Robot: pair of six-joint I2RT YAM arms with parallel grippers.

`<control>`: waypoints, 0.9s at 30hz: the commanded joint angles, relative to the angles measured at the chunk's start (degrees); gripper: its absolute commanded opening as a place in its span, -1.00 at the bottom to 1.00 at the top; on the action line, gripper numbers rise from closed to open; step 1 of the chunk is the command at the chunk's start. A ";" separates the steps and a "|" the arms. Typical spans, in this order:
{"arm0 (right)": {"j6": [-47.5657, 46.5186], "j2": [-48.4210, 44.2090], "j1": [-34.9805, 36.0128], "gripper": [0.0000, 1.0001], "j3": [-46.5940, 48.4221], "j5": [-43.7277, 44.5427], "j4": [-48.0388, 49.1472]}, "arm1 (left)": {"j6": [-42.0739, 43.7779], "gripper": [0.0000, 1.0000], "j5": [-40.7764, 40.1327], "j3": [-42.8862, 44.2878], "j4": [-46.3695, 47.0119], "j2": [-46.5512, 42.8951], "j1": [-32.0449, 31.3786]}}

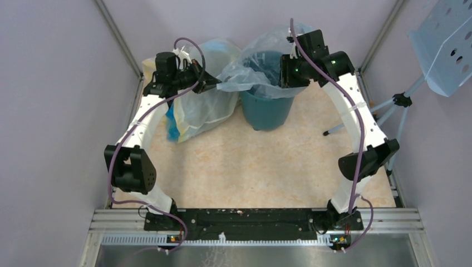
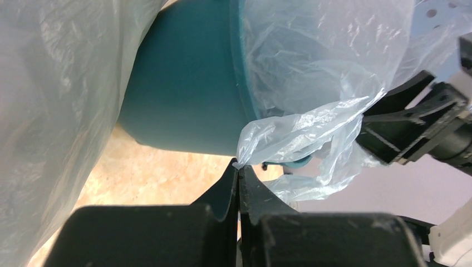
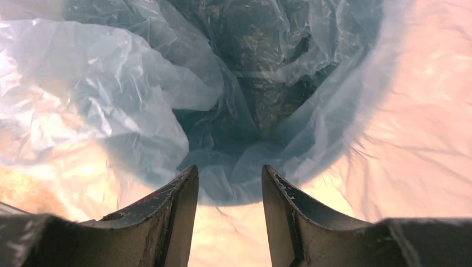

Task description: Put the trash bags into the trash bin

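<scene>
My left pincer [image 2: 238, 169] is closed tight on a thin corner of the pale-blue liner bag [image 1: 250, 67], with the film pinched right at my fingertips. I hold that corner out to the left of the dark teal trash bin [image 1: 267, 108], just past its rim, so the film is drawn out in a stretched flap from rim to fingertips; this seems meant to hold the bag's mouth open and stop it sliding. Most of the liner already sits inside the bin, its crinkled edges billowing above and draping over the rim. My right pincer [image 3: 229, 172] hangs over the bin's right side, pointing down into the opening, jaws moderately apart and gripping nothing; the liner's hollow shows through the gap. From there it looks placed to press the film deeper or catch the far edge. A large yellowish bag [image 1: 203, 105] with blue items stands just left of the bin, under my left wrist, on the speckled table [image 1: 250, 167].
</scene>
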 commanded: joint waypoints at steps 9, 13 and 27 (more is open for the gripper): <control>4.49 -15.16 -0.94 -0.06 -18.93 -1.73 11.34 | 9.79 -1.00 -3.11 0.67 -9.41 1.50 0.12; 3.77 -16.64 -2.13 -0.01 -17.94 -1.61 12.20 | 11.39 -1.00 -3.77 2.06 -11.52 2.99 0.17; 2.14 -12.44 -5.41 -0.12 -11.82 -8.04 7.72 | 13.38 -1.00 -5.25 2.72 -13.44 3.75 0.17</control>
